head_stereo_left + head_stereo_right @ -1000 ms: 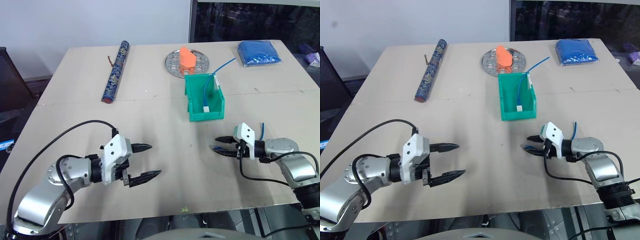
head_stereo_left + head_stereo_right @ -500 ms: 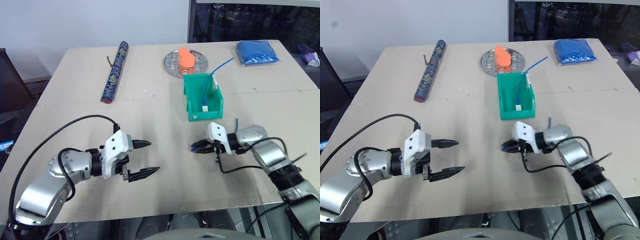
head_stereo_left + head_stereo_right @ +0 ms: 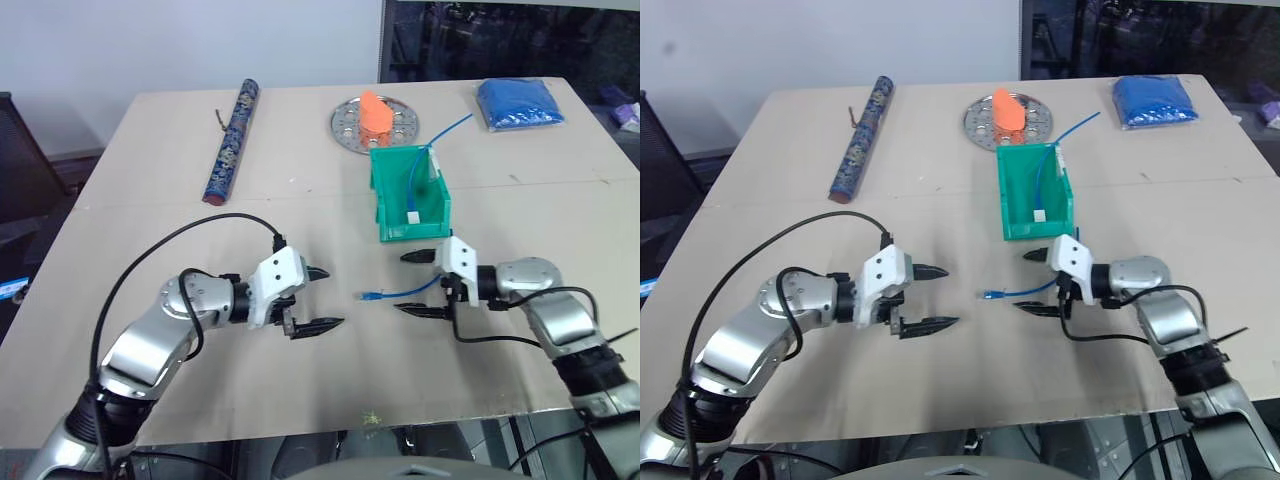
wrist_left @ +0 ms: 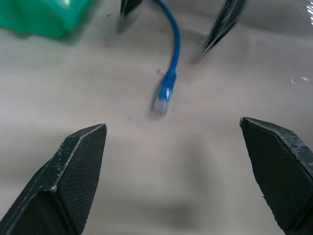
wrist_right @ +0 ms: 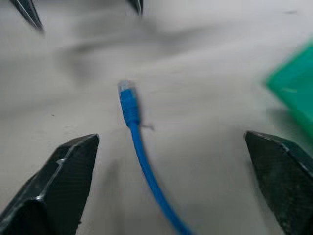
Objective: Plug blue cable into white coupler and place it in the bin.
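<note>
**Both claws spread wide, a blue cable end lying between them**

We saw the left gripper (image 3: 318,299) with its two black fingers spread wide apart and nothing between them, low over the pale wooden table (image 3: 150,190), left of centre. The right gripper (image 3: 418,283) faced it from the right, its fingers also spread wide. A short thin bright-blue network cable (image 3: 400,294) ran out from between the right gripper's fingers toward the left, and its clear plug end lay on the table between the two grippers, apart from the left one. We could not tell whether the cable was touching the right fingers.

Just beyond the right gripper stood the small green plastic bin (image 3: 410,193). Inside it we saw another thin blue cable (image 3: 412,180) with a tiny white block (image 3: 412,216) at its lower end, which we took for the white coupler; the cable's other end rose over the far rim of the bin.

Farther back sat a round grey perforated plate (image 3: 345,125) bearing an orange lump (image 3: 374,115). To the far right lay a blue textured pouch (image 3: 517,104), to the far left a long dark-blue patterned tube (image 3: 231,141).

We could read no brand, label or writing on anything.
</note>
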You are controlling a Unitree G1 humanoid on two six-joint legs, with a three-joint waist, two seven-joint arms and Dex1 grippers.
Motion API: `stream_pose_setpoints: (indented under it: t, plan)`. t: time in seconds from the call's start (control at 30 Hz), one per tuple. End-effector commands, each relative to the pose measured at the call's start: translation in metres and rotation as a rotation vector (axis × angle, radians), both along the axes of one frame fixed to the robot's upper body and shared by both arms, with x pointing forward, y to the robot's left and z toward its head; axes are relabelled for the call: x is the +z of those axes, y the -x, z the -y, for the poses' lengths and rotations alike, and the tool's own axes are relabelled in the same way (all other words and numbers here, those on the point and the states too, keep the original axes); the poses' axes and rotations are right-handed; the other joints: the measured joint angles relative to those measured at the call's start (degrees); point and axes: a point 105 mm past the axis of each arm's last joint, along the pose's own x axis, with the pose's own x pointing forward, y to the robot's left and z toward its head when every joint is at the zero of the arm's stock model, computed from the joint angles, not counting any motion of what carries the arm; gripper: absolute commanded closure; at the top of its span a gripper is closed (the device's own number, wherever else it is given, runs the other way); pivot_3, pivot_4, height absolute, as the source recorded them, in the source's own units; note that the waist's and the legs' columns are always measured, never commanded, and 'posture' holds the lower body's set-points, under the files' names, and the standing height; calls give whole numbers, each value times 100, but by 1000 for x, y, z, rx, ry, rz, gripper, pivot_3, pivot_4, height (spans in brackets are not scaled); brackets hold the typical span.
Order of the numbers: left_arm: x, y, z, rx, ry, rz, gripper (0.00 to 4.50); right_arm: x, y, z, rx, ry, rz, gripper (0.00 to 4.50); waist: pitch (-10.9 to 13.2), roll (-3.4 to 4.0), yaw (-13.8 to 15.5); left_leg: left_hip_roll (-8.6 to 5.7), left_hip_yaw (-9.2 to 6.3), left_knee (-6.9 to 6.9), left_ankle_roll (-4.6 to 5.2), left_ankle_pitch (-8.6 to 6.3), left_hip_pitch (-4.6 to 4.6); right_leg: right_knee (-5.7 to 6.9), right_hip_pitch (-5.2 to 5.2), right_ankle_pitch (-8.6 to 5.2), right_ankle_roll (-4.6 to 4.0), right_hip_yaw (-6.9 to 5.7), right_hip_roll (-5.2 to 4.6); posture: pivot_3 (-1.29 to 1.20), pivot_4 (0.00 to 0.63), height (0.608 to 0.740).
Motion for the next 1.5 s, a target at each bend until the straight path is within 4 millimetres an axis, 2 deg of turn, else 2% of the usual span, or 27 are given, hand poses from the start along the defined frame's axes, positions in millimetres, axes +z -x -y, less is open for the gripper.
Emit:
stream_pose_setpoints:
  t: [0.03,0.2,0.3,0.43,0.53,0.63,0.67,0.77,0.93,1.0,1.1,1.27,1.43,1.5]
  plan:
    - [-11,-8,11,-16,-11,1,0,19,24,12,-43,-109,-51,43,0,-1,-2,2,-6,1,0,0,0,0,1,0,0,2,1,0,150,740]
    - [-27,-19,17,-42,-53,-32,0,17,35,28,-138,-127,-42,43,2,-4,-40,1,13,13,17,-9,7,18,0,0,0,6,0,0,150,740]
    - [-30,-28,18,-52,-71,-37,0,17,39,30,-147,-127,-38,43,1,-4,-13,2,11,24,27,-13,18,28,10,-1,1,2,4,0,150,740]
    - [-33,-33,21,-83,-85,-30,1292,22,41,28,-144,-141,-27,0,-1,-6,1,-1,11,32,28,-12,25,33,20,-1,1,1,4,0,150,740]
    - [-34,-31,23,-115,-84,-28,2659,24,41,27,-144,-143,-23,0,-2,-7,1,-2,12,33,26,-11,24,36,19,-1,2,2,3,0,150,740]
    - [-33,-30,25,-129,-68,-23,4209,25,41,27,-146,-143,-19,0,-2,-7,-4,-3,12,32,4,1,23,35,18,-1,2,2,1,0,150,740]
    - [-33,-29,25,-130,-65,-23,4470,26,41,27,-146,-143,-19,0,-2,-7,-4,-3,12,31,2,2,20,35,16,-1,2,1,0,0,150,740]
    - [-32,-25,25,-148,-45,-31,4470,24,45,26,-135,-152,-47,0,-2,-7,-6,-3,12,29,3,1,20,33,16,-1,2,2,-1,0,150,740]
    - [-21,-26,28,-91,71,-94,4470,21,56,16,-115,-245,-190,0,-1,-7,-6,-2,8,29,26,-12,20,35,16,-1,2,1,-2,0,150,740]
    - [-4,-23,38,-73,218,-185,4470,15,60,8,-120,-328,-306,0,-1,-10,-4,-2,7,30,27,-12,20,38,16,-1,2,1,-3,0,150,740]
    - [12,-11,46,-101,343,-297,4470,13,61,-1,-123,-419,-391,0,0,-11,-10,-1,-3,35,28,-13,17,43,15,-1,2,0,-23,0,150,740]
    - [28,19,46,-216,436,-504,4470,27,49,-8,-144,-676,-503,0,0,-9,-70,-1,-1,32,27,-13,28,62,11,-2,2,-1,-21,0,150,740]
    - [33,26,45,-229,464,-568,4470,38,50,-15,-90,-744,-564,0,0,-10,-54,-3,-1,33,27,-12,30,64,13,-2,2,-2,1,0,150,740]
    - [33,26,46,-225,469,-573,4500,39,52,-18,-75,-736,-573,560,0,-10,-50,-2,-1,33,26,-12,30,64,13,-2,2,-1,2,0,150,740]
